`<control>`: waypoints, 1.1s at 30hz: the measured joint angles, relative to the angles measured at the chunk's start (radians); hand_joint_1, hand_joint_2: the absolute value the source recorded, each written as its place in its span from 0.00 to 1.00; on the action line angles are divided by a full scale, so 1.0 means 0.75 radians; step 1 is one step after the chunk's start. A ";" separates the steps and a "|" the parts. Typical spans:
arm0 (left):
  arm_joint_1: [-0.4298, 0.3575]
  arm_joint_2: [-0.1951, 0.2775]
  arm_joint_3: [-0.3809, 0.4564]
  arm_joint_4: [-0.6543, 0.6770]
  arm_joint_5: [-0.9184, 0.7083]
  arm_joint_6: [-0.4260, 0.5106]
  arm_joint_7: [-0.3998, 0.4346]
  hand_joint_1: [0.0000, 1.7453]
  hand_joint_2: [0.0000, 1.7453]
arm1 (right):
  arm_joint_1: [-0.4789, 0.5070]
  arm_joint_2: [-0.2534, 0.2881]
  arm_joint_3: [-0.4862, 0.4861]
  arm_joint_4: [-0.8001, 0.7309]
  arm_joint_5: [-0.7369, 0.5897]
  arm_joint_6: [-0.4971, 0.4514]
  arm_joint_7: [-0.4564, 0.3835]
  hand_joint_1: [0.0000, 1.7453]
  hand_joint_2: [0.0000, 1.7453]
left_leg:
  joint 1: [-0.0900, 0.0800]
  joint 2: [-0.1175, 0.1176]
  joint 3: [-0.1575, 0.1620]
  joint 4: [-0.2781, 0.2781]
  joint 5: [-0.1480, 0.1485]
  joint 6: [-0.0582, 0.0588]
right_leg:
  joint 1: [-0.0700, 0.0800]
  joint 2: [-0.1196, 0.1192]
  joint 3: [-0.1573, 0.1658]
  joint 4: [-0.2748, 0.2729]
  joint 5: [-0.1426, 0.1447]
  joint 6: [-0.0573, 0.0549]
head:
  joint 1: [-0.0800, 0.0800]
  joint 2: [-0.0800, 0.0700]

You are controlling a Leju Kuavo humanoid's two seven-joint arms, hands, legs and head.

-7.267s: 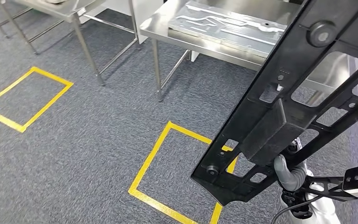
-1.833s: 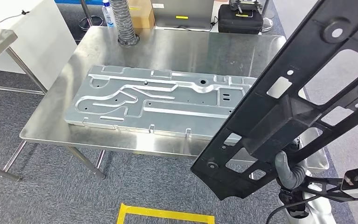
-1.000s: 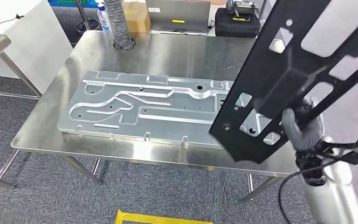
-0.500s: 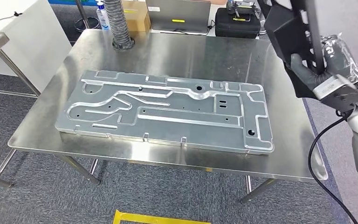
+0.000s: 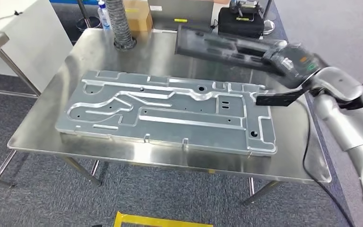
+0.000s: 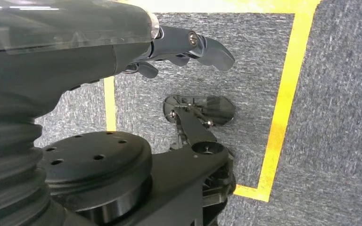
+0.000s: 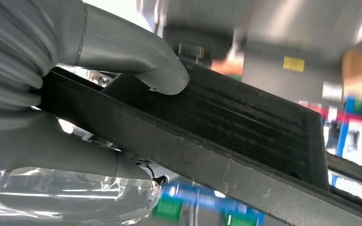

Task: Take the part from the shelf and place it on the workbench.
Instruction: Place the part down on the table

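Note:
The long black frame part [image 5: 217, 45] hangs almost level above the far side of the steel workbench [image 5: 42, 135], blurred by motion. My right hand [image 5: 290, 59] grips its right end, arm reaching in from the right. Close up, the grey thumb [image 7: 136, 61] presses on the part's ribbed black bar [image 7: 245, 136]. A large embossed silver plate [image 5: 170, 111] lies flat across the bench, in front of and below the part. My left hand [image 6: 179, 44] hangs over the carpet, fingers apart, holding nothing.
A corrugated hose [image 5: 120, 23], a bottle [image 5: 103, 13], a cardboard box [image 5: 139, 10] and a black case [image 5: 243, 21] stand at or behind the bench's far edge. A white table [image 5: 19, 33] stands at left. Yellow floor tape [image 5: 160, 221] marks the carpet in front.
The black part has swung down from upright at the bench's right edge to nearly level over its far side. My right hand has turned over with it.

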 joint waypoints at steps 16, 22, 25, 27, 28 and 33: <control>-0.002 0.001 -0.001 0.000 -0.041 0.001 0.015 0.00 1.00 | 0.058 0.085 0.186 0.234 -0.120 -0.066 -0.024 0.00 0.00 | -0.009 -0.003 -0.028 0.010 0.012 0.006 | 0.014 0.016 0.009 -0.003 -0.008 -0.027 | 0.000 0.000; -0.004 0.000 -0.002 0.000 -0.042 0.007 0.009 0.00 0.50 | 0.067 0.092 0.195 0.253 -0.125 -0.076 -0.027 0.00 0.00 | -0.005 -0.002 -0.019 -0.007 0.021 0.023 | 0.010 0.012 -0.039 0.101 -0.061 -0.008 | 0.000 0.000; -0.006 -0.001 -0.001 0.000 -0.036 0.006 0.007 0.00 0.00 | 0.081 0.105 0.208 0.284 -0.128 -0.083 -0.028 0.00 0.00 | -0.002 0.000 -0.009 -0.020 0.028 0.040 | 0.000 0.006 -0.151 0.323 -0.134 0.019 | 0.000 0.000; -0.006 -0.001 0.000 0.000 -0.035 0.006 0.011 0.00 0.00 | 0.077 0.108 0.208 0.289 -0.129 -0.082 -0.028 0.00 0.00 | -0.002 -0.001 -0.010 -0.010 0.021 0.033 | -0.005 -0.001 -0.065 0.148 -0.049 0.019 | 0.000 0.000; -0.007 -0.002 0.000 0.000 -0.034 0.008 0.013 0.00 0.00 | 0.073 0.110 0.209 0.291 -0.130 -0.081 -0.029 0.00 0.00 | -0.004 -0.002 -0.012 -0.003 0.016 0.027 | -0.004 -0.002 -0.027 0.069 -0.020 0.015 | 0.000 0.000; -0.004 -0.001 0.013 0.000 -0.017 0.018 0.069 0.00 0.00 | 0.062 0.130 0.215 0.305 -0.135 -0.073 -0.037 0.00 0.00 | -0.007 -0.003 -0.016 0.012 0.002 -0.007 | 0.003 0.000 0.006 -0.004 0.003 -0.023 | 0.000 0.000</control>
